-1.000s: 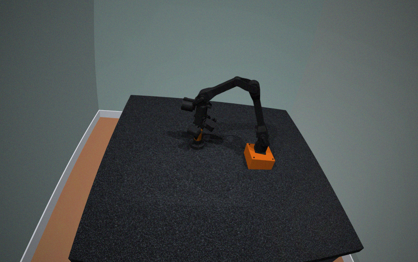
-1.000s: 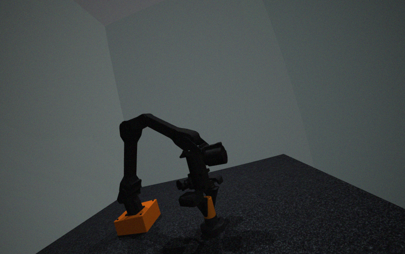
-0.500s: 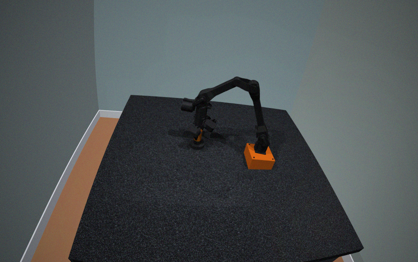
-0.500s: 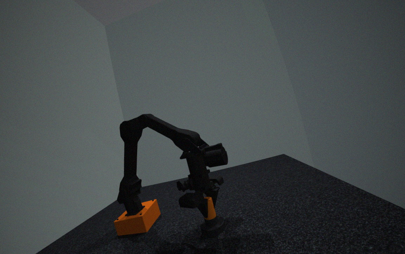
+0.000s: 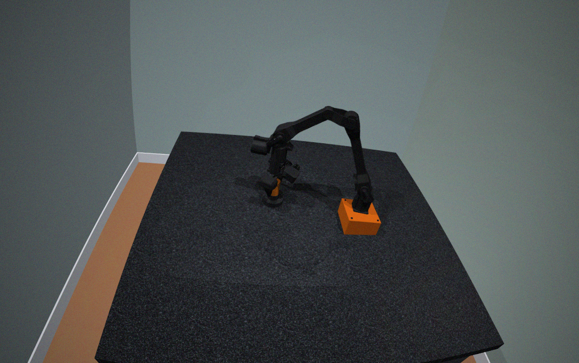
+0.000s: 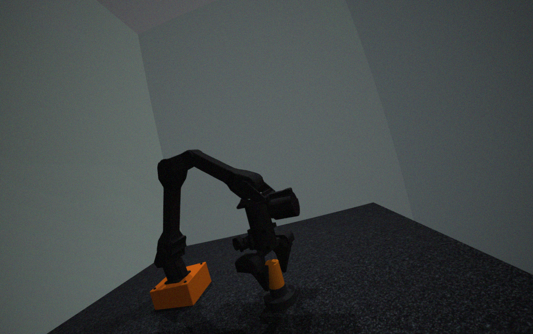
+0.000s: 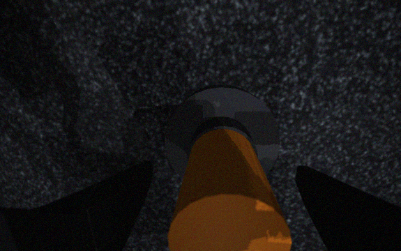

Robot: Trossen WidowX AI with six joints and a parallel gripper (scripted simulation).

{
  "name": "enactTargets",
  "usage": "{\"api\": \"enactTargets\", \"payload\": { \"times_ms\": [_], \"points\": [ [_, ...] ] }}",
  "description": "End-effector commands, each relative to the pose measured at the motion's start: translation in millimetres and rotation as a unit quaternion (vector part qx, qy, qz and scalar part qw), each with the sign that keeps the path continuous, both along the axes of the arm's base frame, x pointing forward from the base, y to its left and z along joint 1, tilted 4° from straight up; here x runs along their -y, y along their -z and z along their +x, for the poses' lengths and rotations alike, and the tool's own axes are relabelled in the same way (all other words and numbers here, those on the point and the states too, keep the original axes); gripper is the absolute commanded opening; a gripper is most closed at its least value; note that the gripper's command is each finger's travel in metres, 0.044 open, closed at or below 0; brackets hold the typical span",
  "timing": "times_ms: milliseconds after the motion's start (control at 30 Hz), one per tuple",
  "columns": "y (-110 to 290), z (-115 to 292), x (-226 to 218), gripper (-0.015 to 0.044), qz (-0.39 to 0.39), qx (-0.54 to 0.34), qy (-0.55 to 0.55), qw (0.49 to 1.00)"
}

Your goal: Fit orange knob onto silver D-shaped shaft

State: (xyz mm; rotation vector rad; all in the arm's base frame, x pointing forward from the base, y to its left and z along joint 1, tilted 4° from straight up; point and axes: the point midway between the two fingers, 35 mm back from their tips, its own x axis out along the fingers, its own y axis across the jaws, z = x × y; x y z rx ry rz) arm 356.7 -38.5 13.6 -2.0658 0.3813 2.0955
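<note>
The orange knob (image 5: 275, 189) (image 6: 275, 274) (image 7: 226, 181) stands upright on the round dark pedestal (image 5: 273, 201) (image 6: 281, 299) (image 7: 264, 120). The silver shaft is hidden inside the knob. In the wrist view a narrow dark band shows between the knob's lower end and the pedestal top. My gripper (image 5: 275, 186) (image 6: 273, 269) (image 7: 222, 170) is open. Its two dark fingers stand on either side of the knob with a clear gap on each side, not touching it.
The arm's orange base block (image 5: 358, 219) (image 6: 181, 286) sits to the right of the pedestal on the black speckled table (image 5: 282, 293). An orange floor strip (image 5: 102, 270) with a white border runs along the table's left edge.
</note>
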Motion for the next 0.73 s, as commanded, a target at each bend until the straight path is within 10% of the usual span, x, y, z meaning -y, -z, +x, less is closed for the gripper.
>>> {"api": "enactTargets", "payload": {
  "times_ms": [0,367,700],
  "points": [
    [-0.4,0.1,-0.1,0.044,0.0,0.0,-0.002,1.0],
    [-93.1,2.4,-4.9,0.044,0.0,0.0,0.0,1.0],
    [-95.7,4.1,-5.1,0.044,0.0,0.0,0.0,1.0]
  ]
}}
